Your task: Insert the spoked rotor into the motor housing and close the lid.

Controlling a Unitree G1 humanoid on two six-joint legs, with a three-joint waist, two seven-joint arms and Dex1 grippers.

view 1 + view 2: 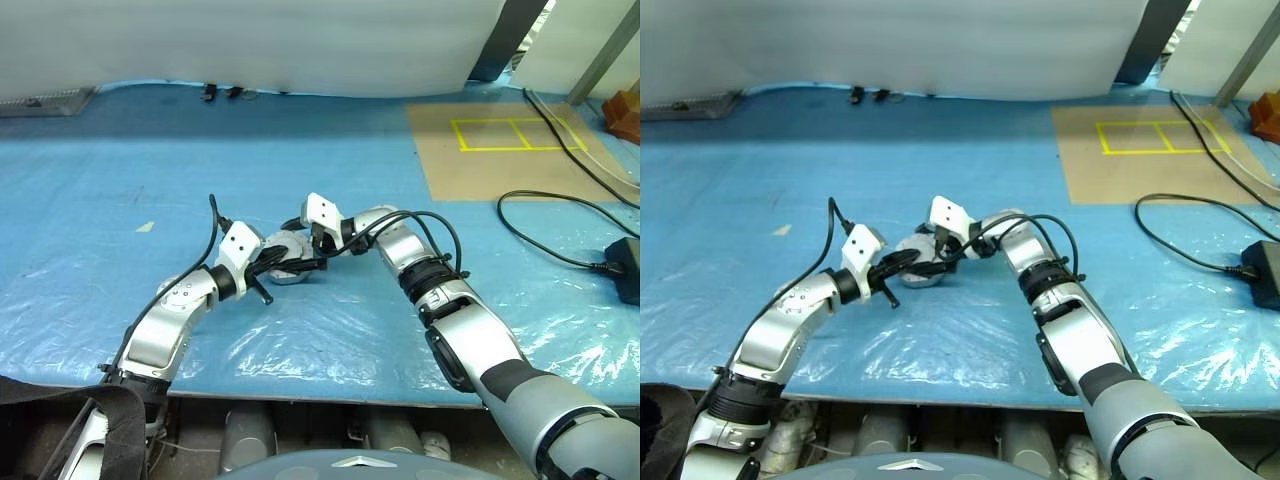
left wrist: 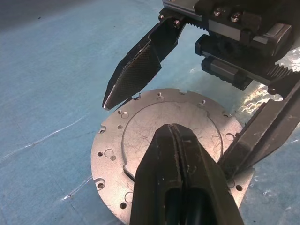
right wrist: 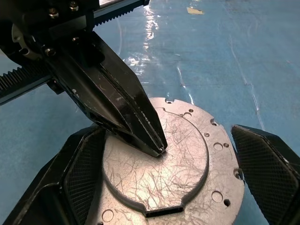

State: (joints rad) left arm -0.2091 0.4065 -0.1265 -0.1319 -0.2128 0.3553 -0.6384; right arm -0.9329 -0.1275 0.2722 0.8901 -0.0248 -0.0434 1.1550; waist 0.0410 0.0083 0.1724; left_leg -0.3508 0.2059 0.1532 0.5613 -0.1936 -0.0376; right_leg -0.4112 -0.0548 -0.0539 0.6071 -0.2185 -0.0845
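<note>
The blue plastic sheet (image 1: 120, 200) covers the work surface. On the near part of it the two arms come together at one round metal piece.

The left gripper (image 2: 174, 140) has its two black fingers pressed together, with nothing between them. Their joined tip rests on the top face of the lid (image 2: 140, 126), a flat silver disc with a raised round centre, many scratches and small holes along its edge. The lid lies level on the motor housing (image 1: 290, 262), which stands on the sheet between the two grippers, in the middle of the scene. The closed lid hides the spoked rotor and the copper windings, so I cannot tell how the rotor lies.

The right gripper (image 3: 164, 187) reaches in from the right with its fingers spread wide, one finger (image 3: 267, 173) on each side of the disc. Whether the pads touch the rim I cannot tell; the piece lies on the sheet and is not lifted.

Farther to the right, a black cable (image 1: 540, 235) runs over the sheet to a black adapter (image 1: 625, 262). Beyond it lies a brown board (image 1: 500, 170) with a yellow taped rectangle (image 1: 512, 134). At the far edge hangs a white sheet (image 1: 300, 45).
</note>
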